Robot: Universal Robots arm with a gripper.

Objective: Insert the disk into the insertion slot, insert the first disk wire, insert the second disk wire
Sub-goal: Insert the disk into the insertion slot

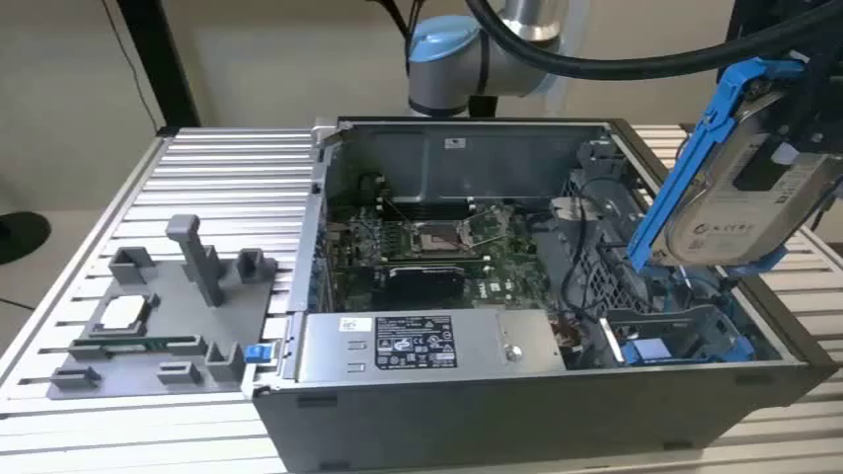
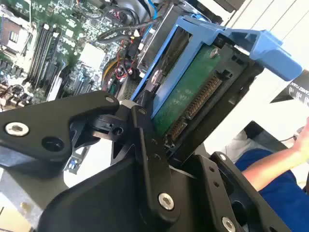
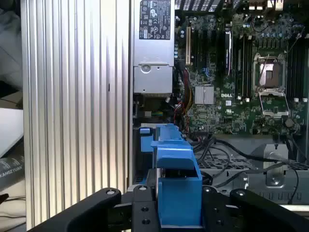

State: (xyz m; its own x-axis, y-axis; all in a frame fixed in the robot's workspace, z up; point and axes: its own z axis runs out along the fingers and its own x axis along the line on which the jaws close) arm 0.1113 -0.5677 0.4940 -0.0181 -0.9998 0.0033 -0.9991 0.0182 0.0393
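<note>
The disk (image 1: 740, 212), silver-grey with a white label in a bright blue carrier, hangs tilted on edge above the open computer case's right side in the exterior view. My gripper (image 1: 775, 158) is shut on it. In the second wrist view the disk's green circuit board (image 2: 190, 99) faces the camera between the black fingers (image 2: 145, 121). The first wrist view has the blue carrier (image 3: 176, 191) end-on in the gripper (image 3: 176, 210). Below it lies the insertion slot (image 1: 665, 341), with blue rails and a grey perforated cage (image 3: 231, 164). Black wires (image 3: 231, 147) lie loose over the cage.
The case holds a green motherboard (image 1: 441, 242) and a grey labelled power-supply box (image 1: 395, 346). A grey fixture tray (image 1: 158, 316) with small parts sits on the slatted table (image 1: 224, 168) at the exterior view's left. A person's arm (image 2: 270, 166) shows beyond the table.
</note>
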